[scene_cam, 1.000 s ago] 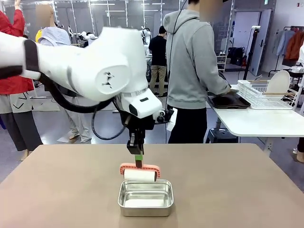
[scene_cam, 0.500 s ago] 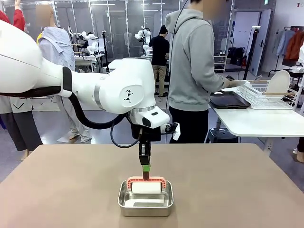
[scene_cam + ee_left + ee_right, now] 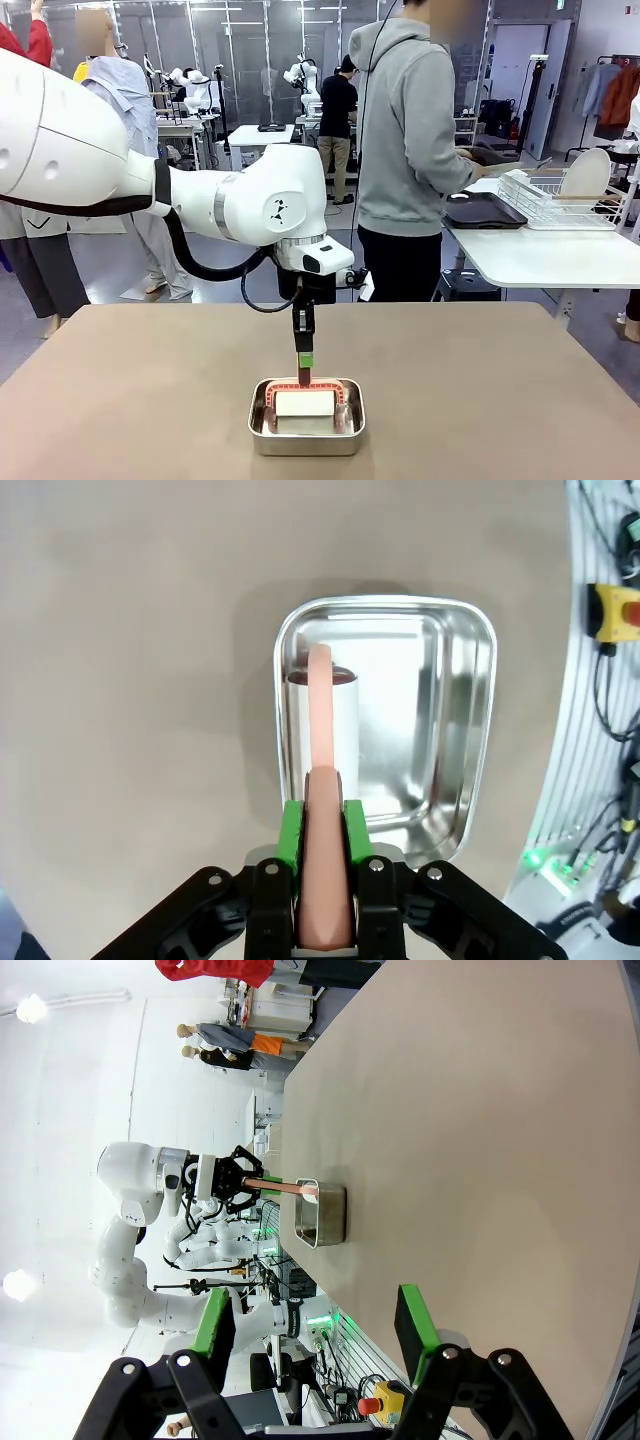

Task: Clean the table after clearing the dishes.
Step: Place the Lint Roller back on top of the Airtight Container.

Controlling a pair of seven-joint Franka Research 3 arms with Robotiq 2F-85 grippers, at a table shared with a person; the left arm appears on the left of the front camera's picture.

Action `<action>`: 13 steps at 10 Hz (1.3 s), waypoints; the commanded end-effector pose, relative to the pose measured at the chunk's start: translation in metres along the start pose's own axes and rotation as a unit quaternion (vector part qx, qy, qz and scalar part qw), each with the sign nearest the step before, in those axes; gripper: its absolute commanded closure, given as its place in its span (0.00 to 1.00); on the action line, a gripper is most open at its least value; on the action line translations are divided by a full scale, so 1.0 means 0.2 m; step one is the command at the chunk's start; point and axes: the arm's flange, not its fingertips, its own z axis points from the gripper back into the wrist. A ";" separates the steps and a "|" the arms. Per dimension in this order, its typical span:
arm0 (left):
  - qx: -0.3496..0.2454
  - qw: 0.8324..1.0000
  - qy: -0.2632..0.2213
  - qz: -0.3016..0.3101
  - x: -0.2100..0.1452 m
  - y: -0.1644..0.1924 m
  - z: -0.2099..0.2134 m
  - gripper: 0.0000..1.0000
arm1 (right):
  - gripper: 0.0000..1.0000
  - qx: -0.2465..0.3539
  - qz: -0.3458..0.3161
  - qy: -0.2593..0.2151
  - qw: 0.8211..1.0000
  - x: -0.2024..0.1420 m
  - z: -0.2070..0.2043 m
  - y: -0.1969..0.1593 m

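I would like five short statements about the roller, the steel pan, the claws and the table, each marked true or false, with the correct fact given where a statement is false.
1. The roller sits inside the steel pan. True.
2. The left claw has the roller's handle between its green pads. True.
3. The right claw is closed on a plate. False: its jaws stand open with nothing between them.
4. The steel pan stands on the white-topped side table. False: it stands on the brown table, at the near side.
5. The person in the grey hoodie is facing the robot. False: the person is turned away, toward the white side table.
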 end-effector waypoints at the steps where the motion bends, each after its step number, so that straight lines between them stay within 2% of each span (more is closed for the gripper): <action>1: -0.012 1.000 -0.003 -0.001 -0.01 0.05 0.04 0.56 | 0.19 0.000 -0.002 0.004 1.000 -0.02 0.00 0.02; 2: -0.013 1.000 -0.006 -0.004 -0.02 0.06 0.05 0.42 | 0.19 0.000 -0.002 0.004 1.000 -0.02 0.00 0.02; 3: -0.010 1.000 -0.008 -0.004 -0.03 0.06 0.07 0.18 | 0.19 0.000 -0.002 0.004 1.000 -0.02 0.00 0.02; 4: -0.006 1.000 -0.007 -0.003 -0.03 0.05 0.08 0.04 | 0.19 0.000 -0.002 0.004 1.000 -0.02 0.00 0.02; 5: -0.004 1.000 -0.008 -0.002 -0.04 0.06 0.08 0.00 | 0.19 0.000 -0.002 0.004 1.000 -0.02 0.00 0.02; 8: 0.016 1.000 -0.007 0.008 -0.07 0.05 0.11 0.00 | 0.19 0.000 -0.002 0.004 1.000 -0.02 0.00 0.02; 9: 0.030 0.999 -0.007 -0.012 -0.09 0.04 0.11 0.00 | 0.19 0.000 -0.002 0.004 1.000 -0.02 0.00 0.02; 10: 0.043 0.998 -0.009 -0.050 -0.11 -0.01 0.09 0.08 | 0.19 0.000 -0.002 0.004 1.000 -0.02 0.00 0.02; 11: 0.012 1.000 -0.009 0.006 -0.05 0.09 0.10 0.08 | 0.19 0.000 -0.002 0.004 1.000 -0.02 0.00 0.02; 13: 0.012 1.000 -0.009 0.006 -0.05 0.09 0.10 0.08 | 0.19 0.000 -0.002 0.004 1.000 -0.02 0.00 0.02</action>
